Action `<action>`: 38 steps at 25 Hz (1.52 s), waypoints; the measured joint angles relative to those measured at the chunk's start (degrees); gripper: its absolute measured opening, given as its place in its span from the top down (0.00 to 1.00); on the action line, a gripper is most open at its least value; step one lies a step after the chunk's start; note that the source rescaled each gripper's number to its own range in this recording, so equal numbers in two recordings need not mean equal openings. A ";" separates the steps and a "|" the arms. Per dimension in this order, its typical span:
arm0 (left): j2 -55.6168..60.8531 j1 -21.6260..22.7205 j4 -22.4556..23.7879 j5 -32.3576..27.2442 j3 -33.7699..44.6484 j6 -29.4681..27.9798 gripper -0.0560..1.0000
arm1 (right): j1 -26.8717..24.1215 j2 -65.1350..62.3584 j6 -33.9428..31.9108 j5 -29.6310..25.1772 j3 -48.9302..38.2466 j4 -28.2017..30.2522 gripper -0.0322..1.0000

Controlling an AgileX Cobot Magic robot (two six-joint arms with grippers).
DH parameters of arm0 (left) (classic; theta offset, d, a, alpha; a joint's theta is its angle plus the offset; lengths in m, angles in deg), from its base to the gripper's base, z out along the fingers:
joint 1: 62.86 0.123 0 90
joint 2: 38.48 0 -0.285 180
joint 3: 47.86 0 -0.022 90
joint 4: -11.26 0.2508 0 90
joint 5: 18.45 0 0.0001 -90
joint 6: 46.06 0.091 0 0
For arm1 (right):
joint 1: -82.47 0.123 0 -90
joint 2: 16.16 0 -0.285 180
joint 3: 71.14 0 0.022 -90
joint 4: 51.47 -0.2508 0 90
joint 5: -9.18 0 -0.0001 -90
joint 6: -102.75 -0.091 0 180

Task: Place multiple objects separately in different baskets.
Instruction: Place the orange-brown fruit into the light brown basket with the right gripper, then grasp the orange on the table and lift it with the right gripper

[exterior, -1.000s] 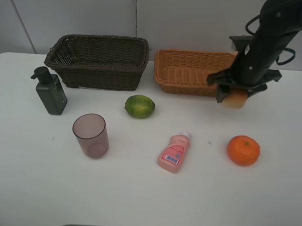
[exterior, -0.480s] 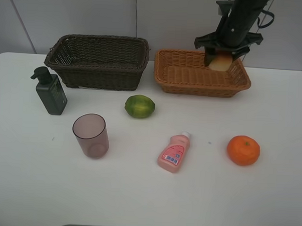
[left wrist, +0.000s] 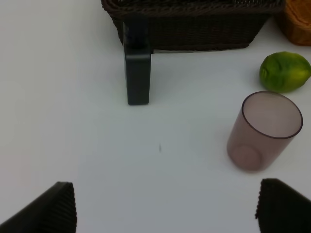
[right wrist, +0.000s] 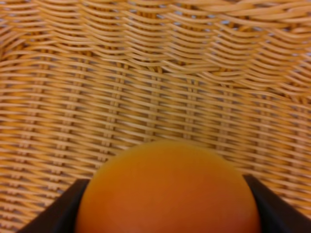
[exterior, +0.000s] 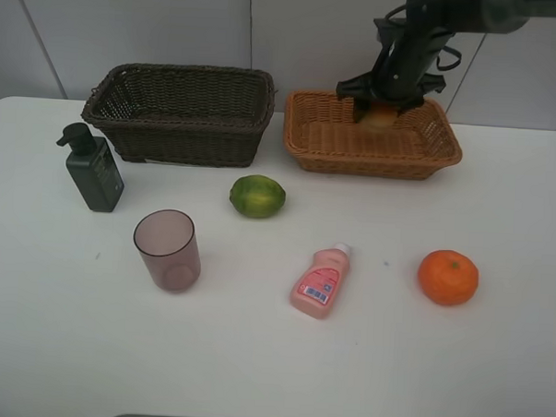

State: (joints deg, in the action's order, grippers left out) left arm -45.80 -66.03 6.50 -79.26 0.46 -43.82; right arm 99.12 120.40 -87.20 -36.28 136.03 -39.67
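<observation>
The right gripper (exterior: 382,106), jaws clamped on the peach (exterior: 381,119), holds it low over the far part of the tan basket (exterior: 354,162), not yet let go, while lime (exterior: 257,196), orange (exterior: 448,277), cup (exterior: 168,250), pink bottle (exterior: 319,282) and pump bottle (exterior: 93,171) sit unsorted on the table (exterior: 253,364).

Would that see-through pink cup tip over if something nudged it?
The pink cup looks empty and thin-walled, so it is probably light; a nudge near its rim might tip it. Its smooth sides may be slippery. On its side, it would likely roll.
</observation>
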 joint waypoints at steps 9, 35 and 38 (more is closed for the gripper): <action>0.00 0.00 0.00 0.00 0.00 0.00 0.04 | 0.00 2.97 -0.06 1.54 0.00 -0.96 0.48; 0.00 0.00 0.00 0.00 0.00 0.00 0.04 | 8.15 -28.23 -0.11 -3.28 -25.15 -2.36 0.00; 0.00 0.00 0.00 0.00 0.00 0.00 0.04 | 9.97 -33.96 -1.22 -3.20 -31.49 -2.40 0.00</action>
State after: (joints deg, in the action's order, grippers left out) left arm -45.80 -66.03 6.50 -79.26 0.46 -43.82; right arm 109.09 86.44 -88.42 -39.48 104.54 -42.07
